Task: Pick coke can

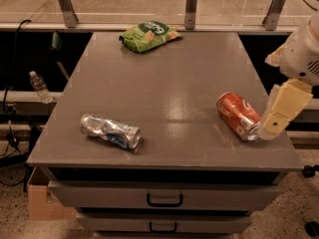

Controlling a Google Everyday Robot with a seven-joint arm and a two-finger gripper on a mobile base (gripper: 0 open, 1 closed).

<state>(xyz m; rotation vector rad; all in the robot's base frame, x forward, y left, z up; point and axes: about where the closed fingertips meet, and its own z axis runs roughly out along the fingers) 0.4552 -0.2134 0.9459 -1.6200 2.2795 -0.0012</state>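
The coke can (pixel 239 116), red-orange with white lettering and a silver rim, lies on its side near the right edge of the grey table (pixel 169 83). My gripper (pixel 273 126), cream-coloured, hangs at the right edge of the view. Its tip is well above the silver rim. The arm's white body (pixel 304 54) is above it.
A dented silver-and-blue can (pixel 110 131) lies at the table's front left. A green chip bag (pixel 148 34) sits at the back. Drawers (pixel 164 198) are under the tabletop. A water bottle (pixel 39 86) and a cardboard box (pixel 42 203) are to the left.
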